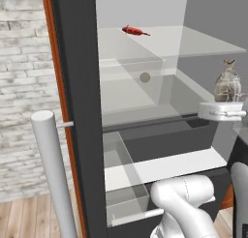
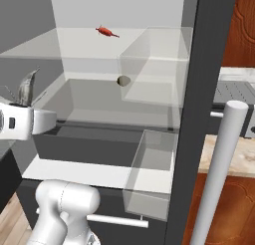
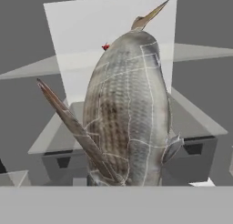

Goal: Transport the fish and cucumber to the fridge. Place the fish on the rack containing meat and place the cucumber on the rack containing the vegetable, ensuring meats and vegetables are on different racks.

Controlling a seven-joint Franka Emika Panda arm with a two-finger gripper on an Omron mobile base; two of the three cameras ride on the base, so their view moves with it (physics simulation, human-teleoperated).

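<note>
Nearest us, lower left of the left base view, stands a silver bar handle (image 1: 53, 174) on the open black door (image 1: 80, 111) of the fridge (image 1: 160, 135); behind it, at far left, a pale brick wall (image 1: 24, 87) and a strip of wood floor (image 1: 19, 217). In the right base view the other door (image 2: 196, 114) and its handle (image 2: 219, 174) fill the right side, w/ red-brown wood framing (image 2: 239, 25) and a bit of counter (image 2: 229, 154) beyond.

The arm's white elbow sits bottom centre of the left base view and bottom left of the right base view. We see the gripper (image 1: 224, 110) at mid right of the left base view, outside the fridge interior, level w/ the lower shelf. It's closed on the fish (image 1: 226, 83), which stands upright out of it, tail up. In the hand view the fish (image 3: 127, 114) towers over the frame centre, scales facing us.

Further in, clear door bins at lower centre. Then the vegetable (image 1: 145, 77), a small olive ball, rests on the lower shelf (image 1: 145, 104), approx mid frame. Farthest, the meat (image 1: 134, 31) lies on the rack containing meat (image 1: 193, 43), upper centre, near the back wall. Fish is well apart from both, not yet on any rack.
</note>
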